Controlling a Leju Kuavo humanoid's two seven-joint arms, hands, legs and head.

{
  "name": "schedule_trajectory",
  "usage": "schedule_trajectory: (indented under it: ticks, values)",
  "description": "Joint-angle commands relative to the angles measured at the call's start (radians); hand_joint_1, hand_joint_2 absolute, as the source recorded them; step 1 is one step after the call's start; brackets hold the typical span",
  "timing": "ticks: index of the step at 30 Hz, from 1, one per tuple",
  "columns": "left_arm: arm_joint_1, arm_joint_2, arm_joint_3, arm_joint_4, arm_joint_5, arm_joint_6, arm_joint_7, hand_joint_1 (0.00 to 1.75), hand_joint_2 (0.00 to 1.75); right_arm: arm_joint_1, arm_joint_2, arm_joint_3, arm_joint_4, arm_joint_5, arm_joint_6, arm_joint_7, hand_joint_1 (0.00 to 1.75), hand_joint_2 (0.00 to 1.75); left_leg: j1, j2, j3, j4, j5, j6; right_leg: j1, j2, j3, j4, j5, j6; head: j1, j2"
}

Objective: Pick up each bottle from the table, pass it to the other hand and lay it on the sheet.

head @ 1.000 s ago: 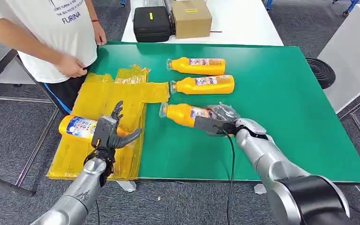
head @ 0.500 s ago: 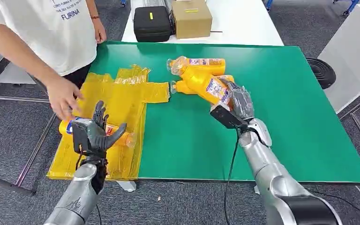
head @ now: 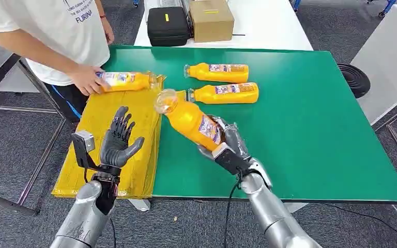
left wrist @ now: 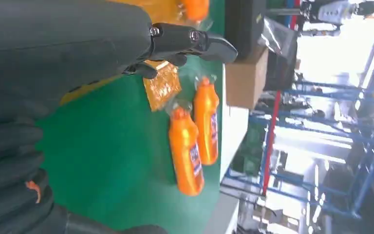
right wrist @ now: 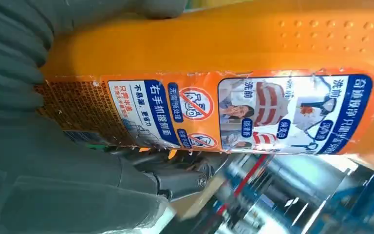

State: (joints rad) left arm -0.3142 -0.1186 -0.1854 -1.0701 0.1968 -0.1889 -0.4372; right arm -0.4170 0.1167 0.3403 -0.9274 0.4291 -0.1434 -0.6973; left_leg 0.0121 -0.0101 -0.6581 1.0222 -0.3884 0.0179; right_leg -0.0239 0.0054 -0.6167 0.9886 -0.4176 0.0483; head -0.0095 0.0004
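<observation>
**Handing the bottle across cleanly**

Between the two robot hands, above the edge where the yellow sheet meets the green surface, the orange bottle is carried tilted, cap end up and leaning toward the left side. The right robot hand grips it around the lower body, fingers wrapped over the label. The left robot hand holds nothing; it is raised over the sheet with fingers spread wide and palm turned toward the bottle, well apart from it.

The step in hand looks like the handover. To do it well, the cap end should travel toward the left palm so that the left robot hand can close around the bare upper body, clear of the right fingers. The right grip should let go only once the left one looks firm.

Beyond the right robot hand, two more bottles lie side by side. A person's hand rests on another bottle at the sheet's far end, so the lay-down spot is better kept nearer the left robot hand.
</observation>
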Motion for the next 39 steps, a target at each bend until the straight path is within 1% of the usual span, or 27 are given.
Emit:
schedule_trajectory:
  ticks: [1,3,5,6,8,9,11,12,14,15,17,21,26,27,29,30,32,34,39]
  values:
    - [-0.001,0.036,-0.076,-0.032,-0.025,-0.029,0.002,0.0,1.75,-0.017,-0.005,0.121,0.01,-0.039,0.006,-0.001,1.75,1.75,0.0,0.001,0.003,0.0,-0.002,0.0,0.001,0.0,0.003,0.0,-0.001,-0.002,0.0,0.0]
    - [0.002,0.037,-0.083,-0.041,-0.032,-0.033,0.002,0.0,1.75,-0.017,-0.005,0.126,0.002,-0.053,0.006,-0.001,1.75,1.75,0.0,0.002,0.004,0.0,-0.002,0.0,0.001,0.001,0.004,-0.001,-0.002,-0.003,0.0,0.0]
    - [0.002,0.037,-0.083,-0.041,-0.032,-0.033,0.002,0.0,1.75,-0.017,-0.005,0.126,0.002,-0.053,0.006,-0.001,1.75,1.75,0.0,0.001,0.002,0.0,-0.001,0.0,0.001,0.0,0.002,-0.001,-0.001,-0.002,0.0,0.0]
    - [0.006,0.038,-0.088,-0.052,-0.037,-0.034,0.001,0.0,1.75,-0.02,-0.006,0.128,0.0,-0.059,0.004,-0.001,1.75,1.75,0.0,0.002,0.004,0.0,-0.002,0.0,0.001,0.0,0.004,-0.001,-0.002,-0.003,0.0,0.0]
    - [0.013,0.043,-0.101,-0.067,-0.053,-0.035,-0.001,0.0,1.75,-0.022,-0.009,0.132,-0.008,-0.075,0.006,-0.001,1.75,1.75,0.0,0.001,0.002,0.0,-0.001,0.0,0.0,0.0,0.002,0.0,-0.001,-0.002,0.0,0.0]
    - [0.025,0.049,-0.115,-0.087,-0.069,-0.043,-0.003,0.0,1.75,-0.028,-0.013,0.137,-0.011,-0.083,0.003,-0.001,1.75,1.75,0.0,0.002,0.004,0.0,-0.002,0.0,0.001,0.001,0.003,0.0,-0.001,-0.003,0.0,0.0]
    - [0.039,0.055,-0.129,-0.109,-0.083,-0.055,-0.004,0.0,1.75,-0.035,-0.016,0.136,-0.011,-0.089,-0.001,-0.001,1.75,1.75,0.0,0.001,0.002,0.0,-0.001,0.0,0.0,0.001,0.002,0.0,-0.001,-0.002,0.0,0.0]
    - [0.047,0.057,-0.133,-0.123,-0.089,-0.061,-0.003,0.0,1.75,-0.037,-0.017,0.133,-0.012,-0.095,-0.005,-0.001,1.75,1.75,0.0,0.002,0.004,0.0,-0.002,0.0,0.001,0.001,0.004,-0.001,-0.001,-0.003,0.0,0.0]
    - [0.057,0.065,-0.148,-0.145,-0.096,-0.09,-0.006,0.0,1.75,-0.04,-0.021,0.131,-0.019,-0.106,-0.002,-0.001,1.75,1.75,0.0,0.002,0.002,0.0,-0.001,0.0,0.0,0.001,0.002,0.0,-0.001,-0.002,0.0,0.0]
    - [0.065,0.076,-0.16,-0.16,-0.101,-0.12,-0.008,0.0,1.75,-0.043,-0.025,0.126,-0.023,-0.115,-0.003,-0.001,1.75,1.75,0.0,0.002,0.005,0.0,-0.003,0.0,0.001,0.001,0.004,0.0,-0.002,-0.003,0.0,0.0]
    - [0.071,0.087,-0.174,-0.167,-0.098,-0.177,-0.01,0.0,1.75,-0.045,-0.03,0.119,-0.029,-0.128,0.001,-0.001,1.75,1.75,0.0,0.002,0.002,0.0,-0.001,0.0,0.0,0.001,0.002,0.0,-0.001,-0.001,0.0,0.0]
    - [0.066,0.098,-0.2,-0.157,-0.089,-0.28,-0.027,0.0,1.75,-0.047,-0.032,0.103,-0.039,-0.144,0.008,-0.001,1.75,1.75,0.0,0.002,0.004,0.0,-0.002,0.0,0.001,0.001,0.004,0.0,-0.001,-0.003,0.0,0.0]
    - [0.046,0.087,-0.201,-0.137,-0.11,-0.297,-0.031,0.0,1.75,-0.051,-0.026,0.102,-0.026,-0.13,0.028,-0.001,1.75,1.75,0.0,0.001,0.002,0.0,-0.001,0.0,0.0,0.0,0.002,0.0,-0.001,-0.002,0.0,0.0]
    - [0.046,0.087,-0.201,-0.137,-0.11,-0.297,-0.031,0.0,1.75,-0.051,-0.026,0.102,-0.026,-0.13,0.028,-0.001,1.75,1.75,0.0,0.001,0.004,0.0,-0.002,0.0,0.001,0.0,0.004,0.0,-0.002,-0.003,0.0,0.0]
    - [0.035,0.081,-0.2,-0.125,-0.117,-0.302,-0.027,0.0,1.75,-0.054,-0.018,0.112,-0.017,-0.12,0.033,-0.001,1.75,1.75,0.0,0.001,0.002,0.0,-0.001,0.0,0.0,0.0,0.001,0.0,-0.001,-0.002,0.0,0.0]
    - [0.028,0.077,-0.2,-0.116,-0.114,-0.308,-0.023,0.0,1.75,-0.056,-0.012,0.119,-0.012,-0.115,0.035,-0.001,1.75,1.75,0.0,0.001,0.003,0.0,-0.002,0.0,0.001,-0.001,0.003,0.0,-0.002,-0.003,0.0,0.0]
    - [0.003,0.063,-0.201,-0.078,-0.122,-0.307,-0.002,0.0,1.75,-0.054,-0.003,0.146,-0.017,-0.123,0.063,-0.001,1.75,1.75,0.0,0.001,0.002,0.0,-0.001,0.0,0.001,0.0,0.002,0.0,-0.001,-0.002,0.0,0.0]
    - [-0.016,0.052,-0.201,-0.049,-0.132,-0.29,0.015,0.0,1.75,-0.055,0.006,0.164,-0.011,-0.119,0.059,-0.001,1.75,1.75,0.0,0.0,0.002,0.0,-0.001,0.0,0.001,-0.001,0.002,0.0,-0.001,-0.002,0.0,0.0]
    - [-0.016,0.052,-0.201,-0.049,-0.132,-0.29,0.015,0.0,1.75,-0.055,0.006,0.164,-0.011,-0.119,0.059,-0.001,1.75,1.75,0.0,0.001,0.004,0.0,-0.002,0.0,0.001,0.0,0.004,0.0,-0.001,-0.003,0.0,0.0]
